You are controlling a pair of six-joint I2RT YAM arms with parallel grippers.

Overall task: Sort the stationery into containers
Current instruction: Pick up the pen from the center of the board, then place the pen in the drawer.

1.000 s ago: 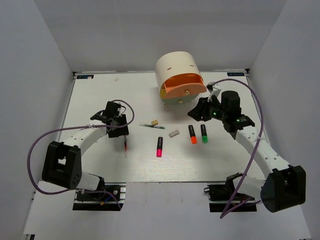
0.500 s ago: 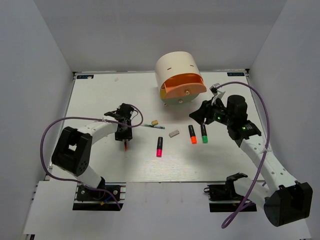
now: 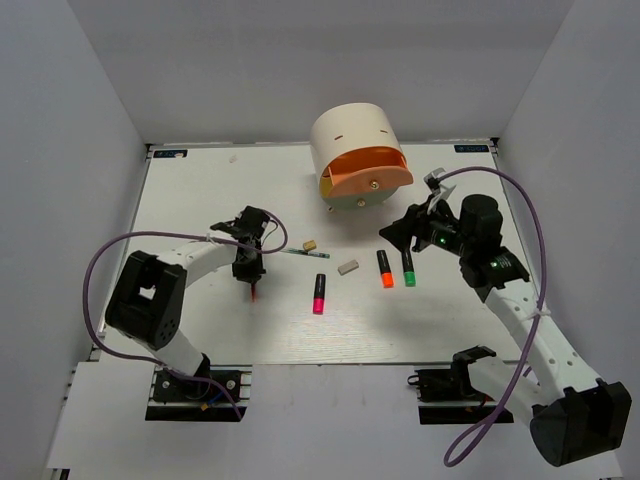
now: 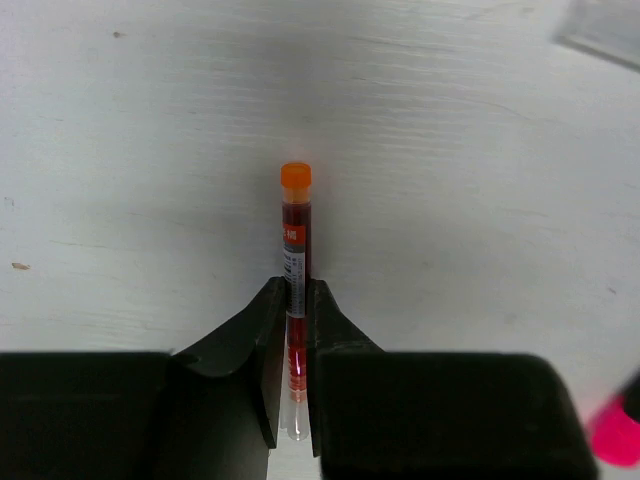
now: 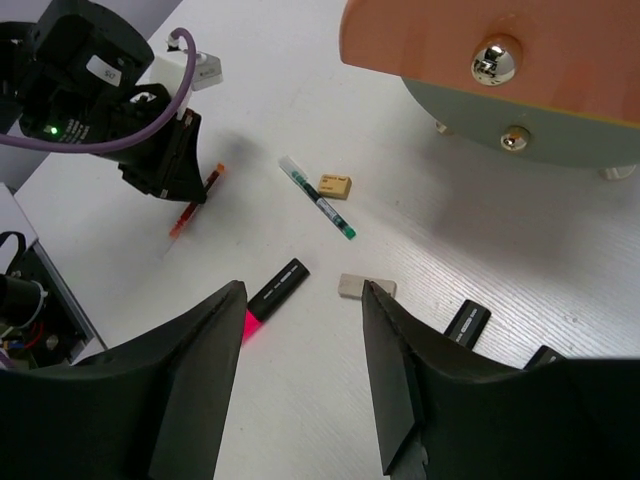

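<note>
Toward the far edge of the counter (image 3: 200,190), right of its middle, stands the organiser (image 3: 350,140), its salmon-orange drawer (image 3: 372,172) pulled out. The right tool (image 3: 400,231), fingers spread, hovers just beside it and is the nearer arm. The left tool (image 4: 296,330), closer to the left edge, pinches the red pen (image 4: 294,235). The pen's long axis runs straight out between the fingers, and the drawer lies far-right of it.

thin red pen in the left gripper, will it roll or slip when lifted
Probably stiff and light: the red pen is a thin, straight tube. It looks round and smooth, so it may swivel or slip, though the left gripper pinches it near its middle. Released, it could roll.
</note>
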